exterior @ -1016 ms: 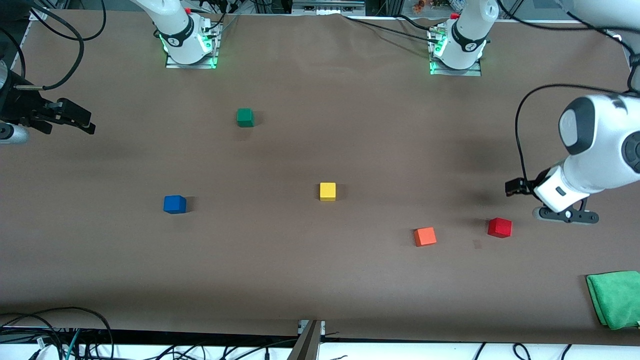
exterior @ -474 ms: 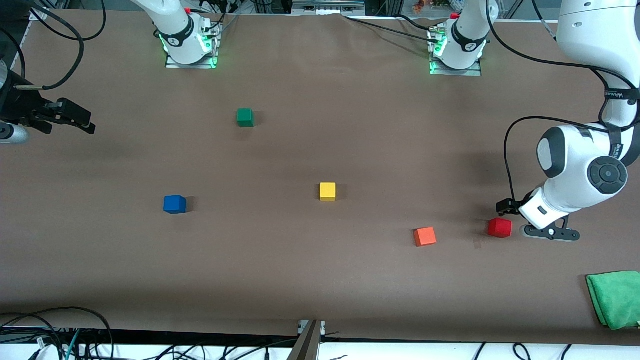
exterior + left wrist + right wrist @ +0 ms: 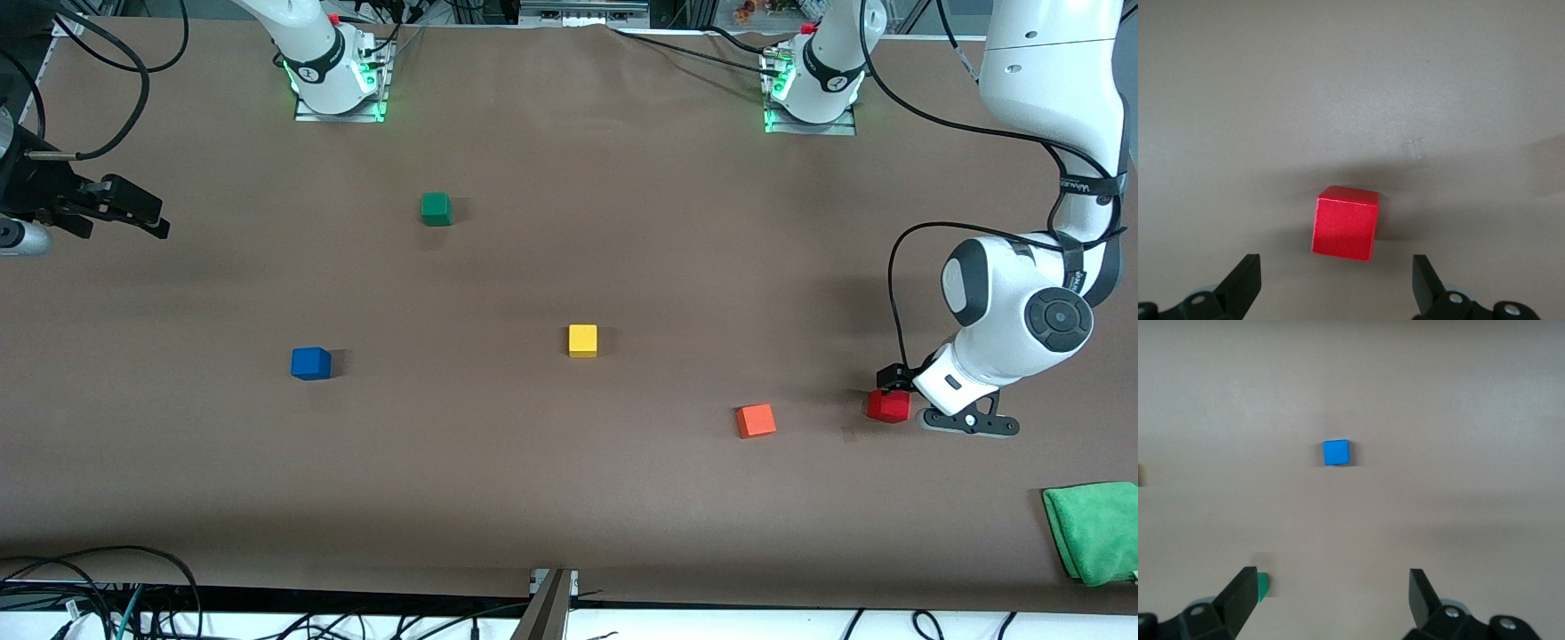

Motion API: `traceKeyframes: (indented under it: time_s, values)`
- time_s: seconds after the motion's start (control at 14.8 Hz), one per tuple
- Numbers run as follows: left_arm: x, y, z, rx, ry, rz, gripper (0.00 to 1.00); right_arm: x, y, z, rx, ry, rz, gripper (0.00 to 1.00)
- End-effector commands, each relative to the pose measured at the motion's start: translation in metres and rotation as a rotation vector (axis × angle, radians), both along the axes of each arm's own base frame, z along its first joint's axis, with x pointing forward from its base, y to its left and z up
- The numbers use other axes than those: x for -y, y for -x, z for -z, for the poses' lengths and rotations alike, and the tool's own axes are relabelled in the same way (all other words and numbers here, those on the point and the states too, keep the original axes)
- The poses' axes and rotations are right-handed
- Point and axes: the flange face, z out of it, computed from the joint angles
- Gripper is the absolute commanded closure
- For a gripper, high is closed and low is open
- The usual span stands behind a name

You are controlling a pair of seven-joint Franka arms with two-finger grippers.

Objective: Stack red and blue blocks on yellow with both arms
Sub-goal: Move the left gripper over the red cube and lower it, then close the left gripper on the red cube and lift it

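Note:
The red block lies toward the left arm's end of the table. My left gripper hangs low right over it, open; the block sits just ahead of the fingertips, untouched. The blue block rests toward the right arm's end. The yellow cube stands alone mid-table between them. My right gripper waits in the air over the right arm's end of the table, open and holding nothing.
An orange cube lies beside the red block, toward the yellow cube. A dark green cube sits nearer the arm bases. A folded green cloth lies at the table corner near the camera.
The left arm has swung in and come down, bringing its open gripper over the red block. The right arm and all the cubes have stayed put.

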Motion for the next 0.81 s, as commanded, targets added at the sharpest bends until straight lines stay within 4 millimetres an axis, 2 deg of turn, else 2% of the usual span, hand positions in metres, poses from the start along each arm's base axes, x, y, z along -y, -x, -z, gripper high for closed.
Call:
traceKeyframes:
  time_s: [0.0, 0.47, 0.75]
  values:
    - [-0.004, -0.003, 0.003, 0.010, -0.007, 0.022, 0.00, 0.000, 0.000, -0.006, 0.004, -0.009, -0.013, 0.00]
    - [-0.005, -0.011, 0.052, 0.074, -0.021, 0.024, 0.00, -0.001, 0.000, -0.006, 0.004, -0.010, -0.015, 0.00]
    - [-0.009, -0.013, 0.060, 0.093, -0.024, 0.020, 0.00, -0.001, 0.000, -0.006, 0.004, -0.010, -0.015, 0.00]
